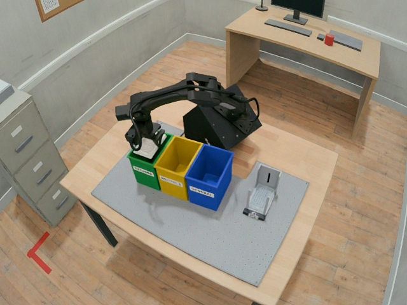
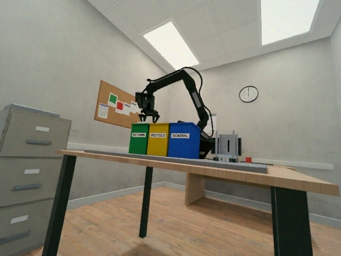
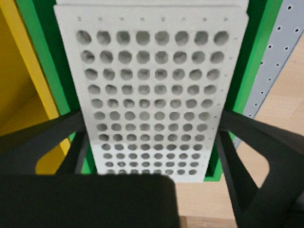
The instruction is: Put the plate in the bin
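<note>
My gripper [image 1: 144, 139] is shut on a white 96-well plate [image 1: 147, 147] and holds it in the mouth of the green RETURNS bin [image 1: 147, 164], partly below the rim. In the wrist view the plate [image 3: 151, 95] spans between my two dark fingers, with the green bin's walls [image 3: 247, 85] on both sides. In the side view my gripper [image 2: 148, 118] sits at the top edge of the green bin [image 2: 139, 138]. Rack K1 [image 1: 264, 192] stands at the right of the mat with the other plate [image 1: 261, 198] lying in it.
The yellow RECYCLE bin [image 1: 177, 165] touches the green bin's right side, and the blue GENERAL bin [image 1: 209, 175] stands beside that. All three are upright on the grey perforated mat [image 1: 197, 223]. The arm's black base [image 1: 220, 119] stands behind the bins.
</note>
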Robot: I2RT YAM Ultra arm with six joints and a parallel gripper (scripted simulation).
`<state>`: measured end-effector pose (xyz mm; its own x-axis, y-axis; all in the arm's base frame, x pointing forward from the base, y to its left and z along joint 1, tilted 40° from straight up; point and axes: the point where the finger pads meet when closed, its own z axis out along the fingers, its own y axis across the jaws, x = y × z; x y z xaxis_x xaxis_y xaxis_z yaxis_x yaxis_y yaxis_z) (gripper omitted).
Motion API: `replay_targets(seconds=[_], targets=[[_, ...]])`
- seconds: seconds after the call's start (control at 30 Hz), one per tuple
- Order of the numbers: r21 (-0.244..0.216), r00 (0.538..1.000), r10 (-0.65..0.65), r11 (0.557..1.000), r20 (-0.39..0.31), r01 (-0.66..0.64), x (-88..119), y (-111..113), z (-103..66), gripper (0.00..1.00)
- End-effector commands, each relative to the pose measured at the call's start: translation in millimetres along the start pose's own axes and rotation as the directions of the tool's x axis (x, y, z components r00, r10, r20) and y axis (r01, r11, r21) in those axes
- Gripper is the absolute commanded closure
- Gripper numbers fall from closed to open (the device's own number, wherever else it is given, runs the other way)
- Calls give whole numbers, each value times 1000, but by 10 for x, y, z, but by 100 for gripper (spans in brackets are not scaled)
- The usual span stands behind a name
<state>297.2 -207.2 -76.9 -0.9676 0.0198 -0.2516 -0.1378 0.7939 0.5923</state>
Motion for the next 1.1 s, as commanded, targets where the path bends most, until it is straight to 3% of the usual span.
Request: replay_targets(seconds=[0.0, 1.07], targets=[[27, 999, -3, 1000, 40, 2, -51, 11, -161, 100], [30, 999, -9, 1000, 39, 8, -67, 12, 9, 100]])
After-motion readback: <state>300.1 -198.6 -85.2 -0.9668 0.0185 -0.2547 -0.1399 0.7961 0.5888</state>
